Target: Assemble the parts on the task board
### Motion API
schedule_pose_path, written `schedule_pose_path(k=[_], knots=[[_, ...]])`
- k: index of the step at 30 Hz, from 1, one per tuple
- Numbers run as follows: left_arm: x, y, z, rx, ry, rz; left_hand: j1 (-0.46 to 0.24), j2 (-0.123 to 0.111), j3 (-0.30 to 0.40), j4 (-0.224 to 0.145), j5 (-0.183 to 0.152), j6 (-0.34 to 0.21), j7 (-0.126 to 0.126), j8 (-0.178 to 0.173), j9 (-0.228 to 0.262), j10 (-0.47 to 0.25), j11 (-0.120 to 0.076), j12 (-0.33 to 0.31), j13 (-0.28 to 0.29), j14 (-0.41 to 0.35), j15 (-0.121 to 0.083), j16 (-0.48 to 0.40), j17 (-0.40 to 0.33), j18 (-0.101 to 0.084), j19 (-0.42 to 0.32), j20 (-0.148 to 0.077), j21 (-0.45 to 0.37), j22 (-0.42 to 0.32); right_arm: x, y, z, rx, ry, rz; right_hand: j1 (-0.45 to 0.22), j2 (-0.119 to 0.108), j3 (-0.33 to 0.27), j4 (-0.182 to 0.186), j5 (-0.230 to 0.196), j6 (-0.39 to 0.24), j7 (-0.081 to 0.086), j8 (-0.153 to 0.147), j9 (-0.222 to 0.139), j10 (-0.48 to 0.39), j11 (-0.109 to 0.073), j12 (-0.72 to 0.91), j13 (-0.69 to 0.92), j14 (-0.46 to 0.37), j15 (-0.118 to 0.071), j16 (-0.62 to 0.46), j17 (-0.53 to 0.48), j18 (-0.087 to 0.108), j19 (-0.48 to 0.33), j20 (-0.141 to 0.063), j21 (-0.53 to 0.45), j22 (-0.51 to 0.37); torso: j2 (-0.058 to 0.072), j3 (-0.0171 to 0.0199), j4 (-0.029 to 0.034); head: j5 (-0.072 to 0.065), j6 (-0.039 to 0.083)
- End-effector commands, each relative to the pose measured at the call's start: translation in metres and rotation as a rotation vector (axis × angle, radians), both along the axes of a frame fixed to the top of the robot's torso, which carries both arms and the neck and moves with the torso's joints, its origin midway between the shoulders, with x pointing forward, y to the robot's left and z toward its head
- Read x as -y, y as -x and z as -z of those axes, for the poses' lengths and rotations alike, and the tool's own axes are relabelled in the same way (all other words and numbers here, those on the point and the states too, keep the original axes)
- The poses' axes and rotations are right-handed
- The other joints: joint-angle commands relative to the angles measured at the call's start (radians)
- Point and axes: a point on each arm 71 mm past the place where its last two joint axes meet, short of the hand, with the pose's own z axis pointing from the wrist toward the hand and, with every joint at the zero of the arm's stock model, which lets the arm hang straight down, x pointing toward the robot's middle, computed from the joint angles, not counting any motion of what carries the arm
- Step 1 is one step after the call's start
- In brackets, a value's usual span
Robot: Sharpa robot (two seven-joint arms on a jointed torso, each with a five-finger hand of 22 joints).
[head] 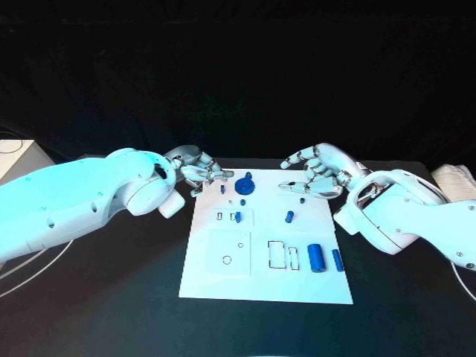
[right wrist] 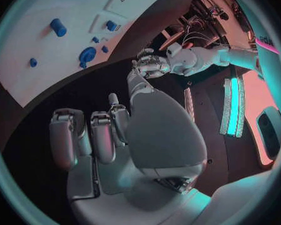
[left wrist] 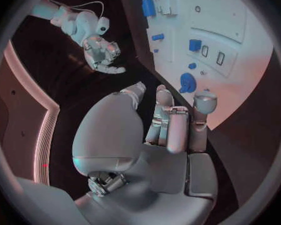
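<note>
Two blue cylinders, one thick (head: 316, 257) and one slim (head: 337, 259), lie at the near right of the flat white task board (head: 303, 286), with a round blue knob (head: 245, 186) at its far edge. Beyond that edge, the silver left hand (head: 198, 172) and silver right hand (head: 315, 172) hang over the black table (head: 109, 297), fingers loosely curled and apart, neither holding anything.
</note>
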Motion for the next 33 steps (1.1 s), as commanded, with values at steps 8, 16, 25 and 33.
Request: schedule_pose_path(k=[8, 16, 25, 33], knots=[[0.019, -0.017, 0.012, -0.107, -0.423, 0.107, -0.116, 0.022, -0.042, 0.002, -0.001, -0.016, -0.019, 0.071, 0.095, 0.015, -0.016, 0.030, 0.036, 0.022, -0.016, 0.006, 0.026, -0.015, 0.013, -0.013, 0.026, 0.035, 0.005, -0.005, 0.002, -0.034, -0.034, 0.022, -0.011, 0.002, -0.006, -0.001, 0.007, 0.004, -0.003, 0.004, 0.001, -0.010, -0.002, -0.005, 0.060, 0.096, 0.007, -0.004, 0.231, 0.016, 0.045, 0.005, -0.010, 0.176, -0.004, 0.0068, -0.0051, 0.011, -0.005], [0.040, -0.024, 0.018, -0.144, -0.516, 0.181, -0.147, 0.015, -0.074, 0.001, -0.004, -0.034, -0.019, 0.084, 0.124, 0.000, -0.016, 0.019, 0.023, 0.016, -0.016, -0.001, 0.015, -0.016, 0.011, -0.014, 0.029, 0.039, 0.004, -0.006, 0.003, -0.048, -0.028, 0.024, -0.016, 0.000, -0.011, -0.001, 0.005, 0.002, -0.002, 0.004, 0.001, -0.012, -0.002, -0.006, 0.058, 0.096, 0.007, -0.005, 0.230, 0.017, 0.044, 0.005, -0.014, 0.173, -0.002, 0.0044, -0.0046, 0.009, -0.008], [0.056, -0.029, 0.024, -0.161, -0.558, 0.206, -0.148, 0.021, -0.078, 0.001, -0.002, -0.043, -0.018, 0.083, 0.129, -0.005, -0.015, 0.015, 0.018, 0.018, -0.016, 0.002, 0.022, -0.017, 0.016, -0.014, 0.034, 0.047, 0.002, -0.007, 0.004, -0.058, -0.024, 0.026, -0.018, 0.000, -0.013, -0.001, 0.004, 0.002, -0.002, 0.005, 0.001, -0.012, -0.002, -0.006, 0.058, 0.096, 0.007, -0.005, 0.229, 0.017, 0.043, 0.005, -0.015, 0.173, 0.000, 0.0038, -0.0062, 0.008, -0.011], [0.064, -0.028, 0.027, -0.178, -0.598, 0.238, -0.149, 0.034, -0.082, 0.001, -0.001, -0.055, -0.015, 0.082, 0.138, -0.020, -0.012, 0.003, 0.002, 0.017, -0.013, 0.001, 0.021, -0.018, 0.015, -0.013, 0.035, 0.049, 0.000, -0.008, 0.004, -0.061, -0.023, 0.026, -0.018, 0.000, -0.013, -0.001, 0.004, 0.002, -0.002, 0.005, 0.001, -0.012, -0.002, -0.006, 0.058, 0.096, 0.007, -0.005, 0.229, 0.017, 0.043, 0.005, -0.015, 0.173, -0.002, 0.0038, -0.0024, 0.004, -0.017]])
